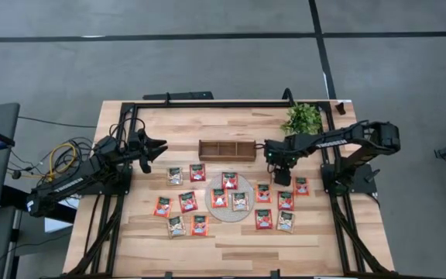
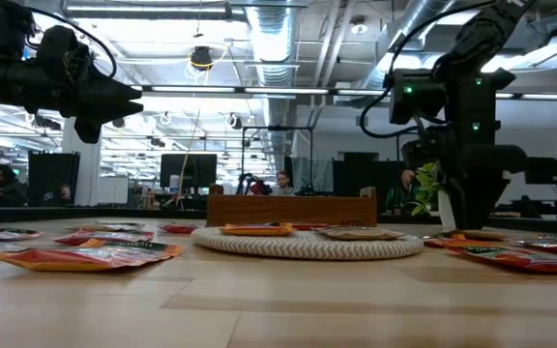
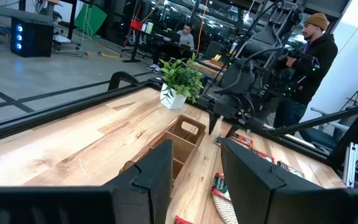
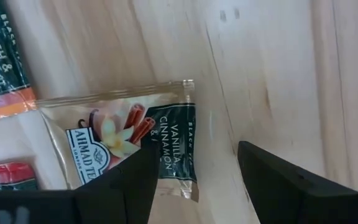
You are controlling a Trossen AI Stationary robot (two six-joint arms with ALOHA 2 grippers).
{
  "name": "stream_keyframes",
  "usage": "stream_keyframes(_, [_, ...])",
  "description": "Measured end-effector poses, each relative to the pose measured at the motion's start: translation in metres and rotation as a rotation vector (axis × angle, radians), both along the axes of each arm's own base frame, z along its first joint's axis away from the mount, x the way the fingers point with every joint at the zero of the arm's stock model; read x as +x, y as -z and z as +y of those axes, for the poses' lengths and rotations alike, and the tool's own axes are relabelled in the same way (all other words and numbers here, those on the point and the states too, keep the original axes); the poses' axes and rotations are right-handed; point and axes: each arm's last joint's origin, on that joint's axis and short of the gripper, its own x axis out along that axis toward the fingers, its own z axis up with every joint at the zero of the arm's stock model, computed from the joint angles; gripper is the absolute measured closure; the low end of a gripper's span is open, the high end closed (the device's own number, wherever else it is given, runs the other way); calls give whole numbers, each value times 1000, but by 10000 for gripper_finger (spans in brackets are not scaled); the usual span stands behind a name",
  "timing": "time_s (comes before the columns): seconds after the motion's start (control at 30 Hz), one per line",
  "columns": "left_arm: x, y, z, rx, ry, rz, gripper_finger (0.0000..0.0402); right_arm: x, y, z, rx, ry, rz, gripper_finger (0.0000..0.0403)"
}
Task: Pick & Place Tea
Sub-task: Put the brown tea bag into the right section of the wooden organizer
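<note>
Now your right gripper (image 1: 283, 177) hangs low over the table's right side with its jaws spread wide and empty, just above a pale vanilla cinnamon sachet (image 4: 129, 142); the other tea sachets (image 1: 187, 201) lie flat around and on the round mat (image 1: 244, 189), none in the wooden tray (image 1: 227, 149) behind it; your left gripper (image 1: 159, 148) waits raised at the left, fingers parted, holding nothing
</note>
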Motion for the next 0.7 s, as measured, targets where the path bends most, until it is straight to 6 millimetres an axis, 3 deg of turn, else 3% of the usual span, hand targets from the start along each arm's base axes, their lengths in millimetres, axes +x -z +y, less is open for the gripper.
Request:
stream_keyframes(0.37, [0, 0, 0, -1, 0, 0, 273, 11, -16, -1, 42, -7, -23, 191])
stream_keyframes(0.7, [0, 0, 0, -1, 0, 0, 273, 6, -11, -4, -2, -43, 0, 191])
